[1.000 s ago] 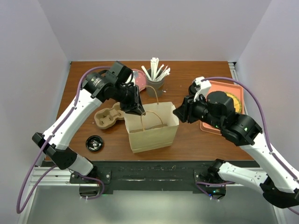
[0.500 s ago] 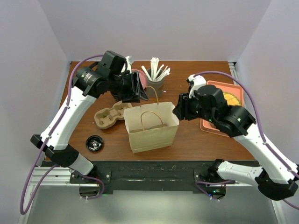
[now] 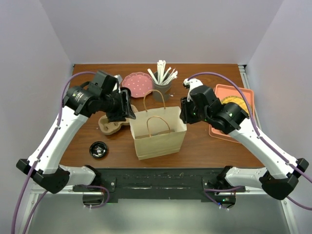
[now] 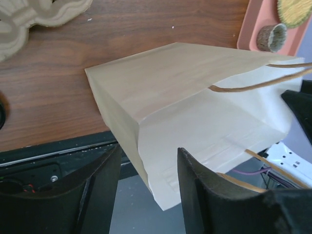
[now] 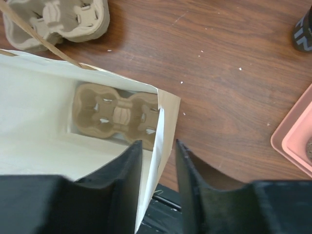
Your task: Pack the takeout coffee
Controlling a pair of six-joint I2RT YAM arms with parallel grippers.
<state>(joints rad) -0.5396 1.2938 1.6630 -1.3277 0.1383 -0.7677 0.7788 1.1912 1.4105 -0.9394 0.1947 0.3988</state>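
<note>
A brown paper carrier bag [image 3: 161, 139] stands open mid-table [image 3: 204, 146] between two robot arms. The right end effector [image 5: 158, 146] sits astride the bag's right-hand wall, one finger inside and one outside, parted and not visibly clamping the paper. The left end effector [image 4: 148, 151] hangs spread and empty off the bag's opposite side. The takeout coffee [image 5: 305, 30], a black cup with white lettering, shows only as a sliver at the edge of the right wrist view. It is on the table out past the bag's far right corner, so the right arm looks the nearer; its long axis cannot be told. Inside the bag lies a moulded pulp cup carrier [image 5: 114, 111], and a second pulp carrier [image 3: 109, 124] rests outside.
</note>
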